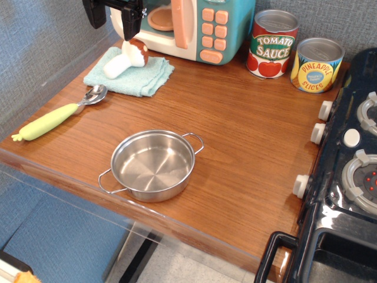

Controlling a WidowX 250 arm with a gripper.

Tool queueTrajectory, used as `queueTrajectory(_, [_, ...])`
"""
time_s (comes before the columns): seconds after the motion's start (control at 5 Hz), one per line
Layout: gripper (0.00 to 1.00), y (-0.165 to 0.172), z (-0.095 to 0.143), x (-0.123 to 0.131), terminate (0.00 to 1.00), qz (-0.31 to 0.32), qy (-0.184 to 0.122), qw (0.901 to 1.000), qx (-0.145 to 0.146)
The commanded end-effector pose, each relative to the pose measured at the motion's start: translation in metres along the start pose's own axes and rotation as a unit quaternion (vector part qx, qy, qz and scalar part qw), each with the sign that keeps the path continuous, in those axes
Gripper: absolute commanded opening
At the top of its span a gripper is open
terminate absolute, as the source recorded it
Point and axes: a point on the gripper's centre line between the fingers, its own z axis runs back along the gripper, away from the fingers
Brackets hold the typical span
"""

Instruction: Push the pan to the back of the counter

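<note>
The pan [153, 165] is a small shiny steel pan with two wire loop handles. It sits empty near the front edge of the brown wood-grain counter [235, 135]. My gripper [113, 17] is black and hangs at the top left, above the back left of the counter and far from the pan. Its two fingers stand apart with nothing between them. The upper part of the gripper is cut off by the frame edge.
A toy mushroom [126, 59] lies on a teal cloth [129, 73] below the gripper. A spoon with a yellow-green handle [59, 115] lies at the left. A toy microwave [188, 26], a tomato sauce can [272, 44] and a pineapple can [317, 65] stand at the back. The black stove [347, 177] is at the right.
</note>
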Motion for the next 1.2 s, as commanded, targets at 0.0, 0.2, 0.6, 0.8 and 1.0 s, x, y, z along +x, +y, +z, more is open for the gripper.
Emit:
queueTrajectory(0.0, [1.00, 0.000, 0.000, 0.000, 0.00, 0.000, 0.000, 1.0000, 0.000])
queueTrajectory(0.2, [1.00, -0.008, 0.005, -0.032, 0.00, -0.036, 0.003, 0.9993, -0.009])
queueTrajectory(0.6, [1.00, -0.030, 0.030, -0.105, 0.00, -0.141, -0.011, 0.9883, -0.057])
queueTrajectory(0.8, [1.00, -0.050, 0.015, -0.127, 0.00, -0.181, 0.014, 0.9822, -0.049])
queueTrajectory(1.0, [1.00, -0.060, -0.013, -0.133, 0.00, -0.165, 0.034, 0.9855, -0.019])
